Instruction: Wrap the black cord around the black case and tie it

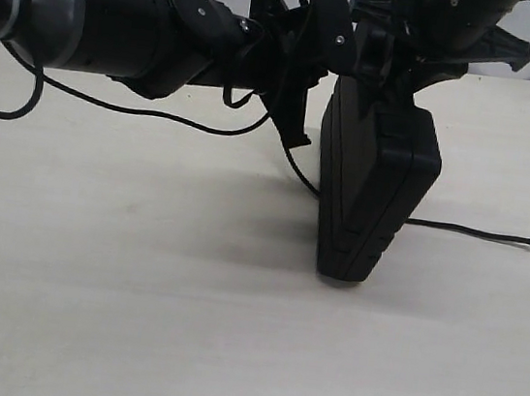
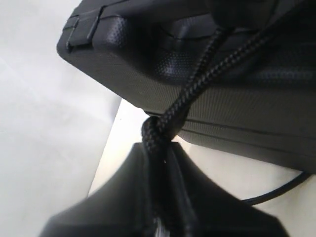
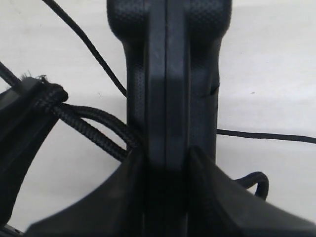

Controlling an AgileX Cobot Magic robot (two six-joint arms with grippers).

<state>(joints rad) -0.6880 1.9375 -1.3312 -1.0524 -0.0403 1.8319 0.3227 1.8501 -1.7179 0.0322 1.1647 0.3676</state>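
Exterior view is showing the right jaws clamping the black case (image 1: pixel 379 184) upright on the surface (image 1: pixel 132 317), apparently exposing its sides for wrapping. The left jaws are pinching the black cord (image 2: pixel 197 84) beside the case.

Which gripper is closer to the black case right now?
Right. The right gripper is clamped on the black case; the left gripper sits just beside it, pinching the black cord.
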